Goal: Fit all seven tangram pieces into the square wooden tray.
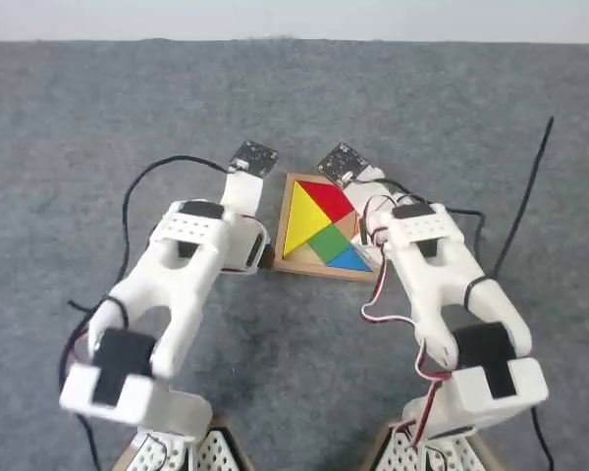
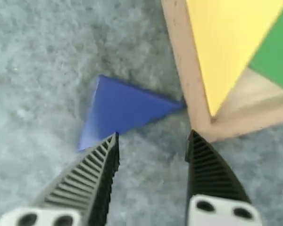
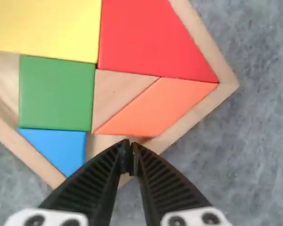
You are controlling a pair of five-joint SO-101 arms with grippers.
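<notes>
Tangram triangle (image 2: 122, 110), dark blue and smooth, lies on fuzzy grey carpet (image 2: 37, 47) just ahead of the left gripper's (image 2: 153, 136) parted ribbed fingers, one tip touching the wooden tray's (image 2: 179, 61) outer edge. Right gripper (image 3: 131, 146), fingers pressed together, hangs over the tray rim beside an orange parallelogram (image 3: 155, 106). Red triangle (image 3: 151, 37), yellow triangle (image 3: 47, 28), green square (image 3: 56, 92) and light blue triangle (image 3: 61, 146) lie inside.

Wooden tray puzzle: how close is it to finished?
Five pieces sit in the tray: yellow, red, green, light blue, orange. In hand: the left pincer, open, hovers by the dark blue triangle on the carpet beside the tray. Left: that triangle and three bare gaps. The right pincer is shut over the tray's edge.
</notes>
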